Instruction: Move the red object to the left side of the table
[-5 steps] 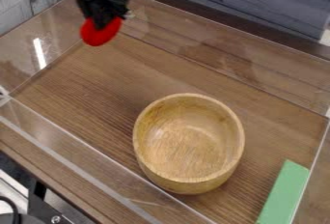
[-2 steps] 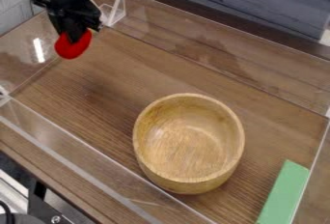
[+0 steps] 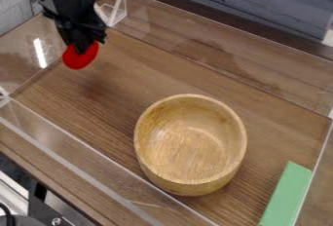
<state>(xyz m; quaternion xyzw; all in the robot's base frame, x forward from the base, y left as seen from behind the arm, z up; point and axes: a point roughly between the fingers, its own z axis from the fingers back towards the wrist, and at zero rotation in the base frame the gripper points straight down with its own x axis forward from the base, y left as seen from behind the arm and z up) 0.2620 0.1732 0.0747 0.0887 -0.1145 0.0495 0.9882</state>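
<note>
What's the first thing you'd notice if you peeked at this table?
The bright red strawberry, pinched in the black gripper near the table's far left corner. Next comes the big wooden bowl toward the front right, with a flat green block beside it at the right front edge.

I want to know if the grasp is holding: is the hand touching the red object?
Touching. The camera view shows the hand closed on the top of the red object, which hangs directly from its fingers with no gap between them.
</note>
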